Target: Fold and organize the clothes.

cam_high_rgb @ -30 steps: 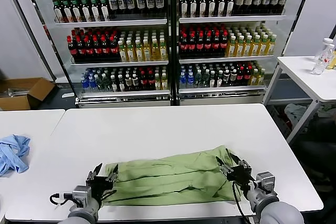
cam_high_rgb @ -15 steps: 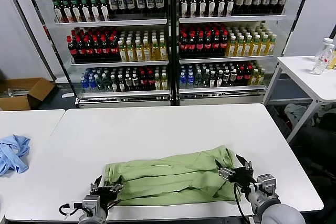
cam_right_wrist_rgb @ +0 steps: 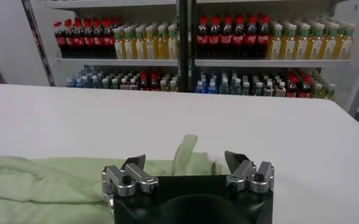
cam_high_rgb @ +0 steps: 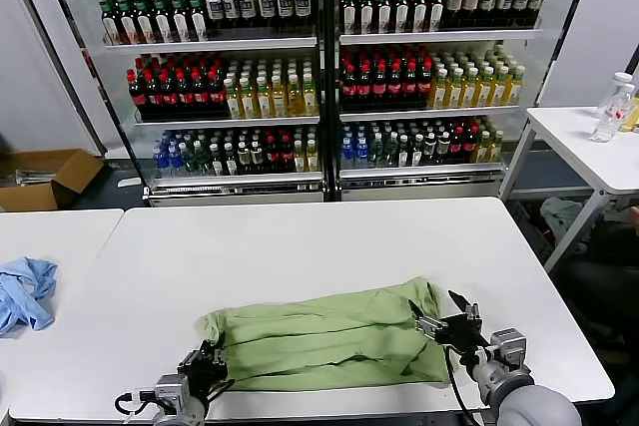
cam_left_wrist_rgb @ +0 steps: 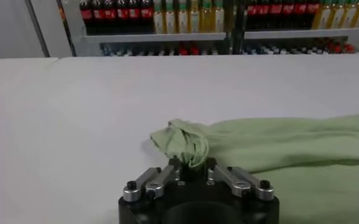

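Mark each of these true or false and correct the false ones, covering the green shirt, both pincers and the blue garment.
1. The left pincer is shut on the green shirt. True.
2. The right pincer is shut on the shirt. False: its jaws stand open at the shirt's right end.
3. The shirt lies as a long band across the white table. True.
4. The blue garment lies on top of the shirt. False: it lies apart, on the neighbouring table to the left.

bright, even light falls from above. the white surface [cam_high_rgb: 300,246] shines softly, shadows are faint, and the far bottles [cam_left_wrist_rgb: 197,12] look blurry.
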`<state>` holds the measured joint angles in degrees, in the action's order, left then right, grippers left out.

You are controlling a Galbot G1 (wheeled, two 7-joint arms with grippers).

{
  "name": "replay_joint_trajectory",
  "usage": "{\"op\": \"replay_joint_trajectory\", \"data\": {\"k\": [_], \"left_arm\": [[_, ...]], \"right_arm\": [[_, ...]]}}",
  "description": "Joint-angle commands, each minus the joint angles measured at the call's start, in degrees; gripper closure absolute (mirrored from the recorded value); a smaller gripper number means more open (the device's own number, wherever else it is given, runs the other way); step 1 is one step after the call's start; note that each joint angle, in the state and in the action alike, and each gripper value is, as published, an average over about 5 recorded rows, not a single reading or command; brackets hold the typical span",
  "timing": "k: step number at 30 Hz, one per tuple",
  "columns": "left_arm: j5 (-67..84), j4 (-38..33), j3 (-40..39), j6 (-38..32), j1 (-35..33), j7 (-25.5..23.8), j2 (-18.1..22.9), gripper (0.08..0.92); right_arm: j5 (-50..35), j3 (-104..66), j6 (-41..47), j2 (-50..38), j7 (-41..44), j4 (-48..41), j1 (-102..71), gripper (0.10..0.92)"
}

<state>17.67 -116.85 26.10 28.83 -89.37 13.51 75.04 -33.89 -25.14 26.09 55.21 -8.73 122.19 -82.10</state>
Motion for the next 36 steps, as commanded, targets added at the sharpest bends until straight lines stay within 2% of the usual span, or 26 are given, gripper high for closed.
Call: {"op": "replay_joint_trajectory", "data": {"k": [1,6,14,16,18,22,27,31,36], "left_arm": [[4.1,4.9,5.2,-3.1,2.5,-2.6,-6.7,0.832],[7.4,7.6,13.9,-3.2,5.5,-3.8,-12.8,0.909],[11.6,14.9,30.6,-3.9,9.3,-6.0,-24.6,0.913],[14.2,16.1,32.7,-3.5,10.6,-6.2,-26.5,0.913],[19.6,14.2,34.0,-2.0,11.2,-6.3,-27.1,0.913],[35.6,3.1,33.0,3.1,10.6,-5.5,-24.1,0.913],[45.3,-10.7,22.5,4.2,9.3,-3.8,-15.2,0.913],[49.1,-15.2,13.6,4.2,9.6,-1.8,-8.6,0.913],[47.5,-13.8,3.2,3.9,11.4,-0.7,-4.6,0.913]], "right_arm": [[-0.3,0.4,-0.4,-0.3,-0.3,-0.6,0.7,0.203],[-1.2,0.4,-0.6,-1.0,-0.3,-0.9,2.0,0.203],[-1.7,0.7,-1.1,-1.6,-0.1,-0.7,3.3,0.203],[-1.7,1.0,-1.2,-1.9,0.0,-0.6,3.3,0.203],[-1.7,1.3,-1.2,-2.2,0.0,-0.4,3.5,0.203],[-1.8,1.7,-1.2,-2.5,0.1,-0.3,4.0,0.203],[-1.7,2.5,-1.5,-2.8,0.3,-1.2,5.7,0.203],[-0.9,3.3,-1.9,-2.5,0.5,-1.2,5.6,0.203],[-0.2,3.9,-2.0,-1.8,0.6,-0.6,5.7,0.203]]}}
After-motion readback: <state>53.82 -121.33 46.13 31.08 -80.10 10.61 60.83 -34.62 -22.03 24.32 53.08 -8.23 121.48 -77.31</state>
